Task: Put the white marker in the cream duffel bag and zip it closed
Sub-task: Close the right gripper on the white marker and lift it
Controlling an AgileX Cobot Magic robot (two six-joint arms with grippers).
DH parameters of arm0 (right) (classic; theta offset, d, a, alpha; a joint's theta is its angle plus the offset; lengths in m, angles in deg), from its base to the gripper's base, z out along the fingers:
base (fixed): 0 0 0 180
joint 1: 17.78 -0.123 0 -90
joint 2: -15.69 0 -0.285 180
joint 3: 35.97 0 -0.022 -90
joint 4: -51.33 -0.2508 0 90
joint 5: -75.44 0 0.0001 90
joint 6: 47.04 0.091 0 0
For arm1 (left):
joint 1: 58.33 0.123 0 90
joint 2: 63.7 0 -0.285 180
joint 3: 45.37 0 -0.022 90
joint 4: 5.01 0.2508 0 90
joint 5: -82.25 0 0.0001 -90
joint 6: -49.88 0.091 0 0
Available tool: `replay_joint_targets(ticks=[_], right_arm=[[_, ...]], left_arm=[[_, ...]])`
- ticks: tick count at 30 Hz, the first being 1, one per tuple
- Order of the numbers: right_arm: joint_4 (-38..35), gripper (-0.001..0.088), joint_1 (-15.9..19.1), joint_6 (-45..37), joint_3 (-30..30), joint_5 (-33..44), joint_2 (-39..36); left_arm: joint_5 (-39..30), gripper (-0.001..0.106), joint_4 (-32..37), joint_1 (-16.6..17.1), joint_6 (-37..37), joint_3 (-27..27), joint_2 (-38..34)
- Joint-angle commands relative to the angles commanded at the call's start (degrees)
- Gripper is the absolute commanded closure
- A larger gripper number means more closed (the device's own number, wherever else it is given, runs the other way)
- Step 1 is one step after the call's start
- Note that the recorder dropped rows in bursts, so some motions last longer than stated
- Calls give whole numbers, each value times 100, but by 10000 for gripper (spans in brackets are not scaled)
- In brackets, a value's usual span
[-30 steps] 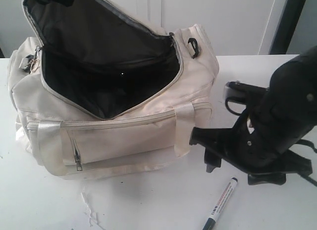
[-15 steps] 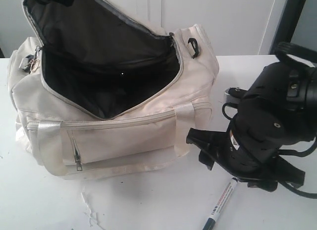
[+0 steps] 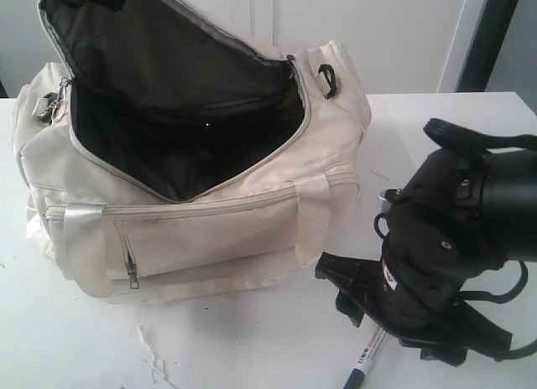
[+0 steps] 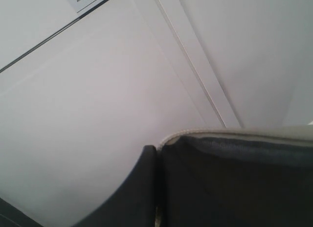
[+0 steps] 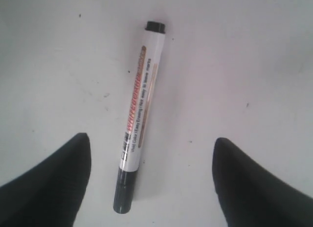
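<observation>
The cream duffel bag [image 3: 210, 230] sits on the white table [image 3: 252, 347] with its top zip undone. Its big flap stands up, so you can see the black inside. The white marker [image 5: 139, 114] is not in the bag. It lies flat on the table in front of the bag's right end, apart from the bag. In the outside view the right arm hides only its far end. The right gripper [image 5: 149, 148] hangs right over the marker, pointing down. Its two black fingers [image 5: 54, 178] are spread part way, one on each side of the marker. They do not touch it, and the gripper has nothing in it. The left gripper [image 4: 146, 183] is up by the raised flap, with one dark finger right against the flap's cream edge. It is closed.
</observation>
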Motion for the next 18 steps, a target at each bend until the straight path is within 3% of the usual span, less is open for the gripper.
replay_joint_targets(ticks=[13,18], right_arm=[[733,248,10,447,325,-519,-55],[684,248,10,447,325,-743,-396]], left_arm=[[0,1053,0,0,0,0,0],[0,1053,0,0,0,0,0]])
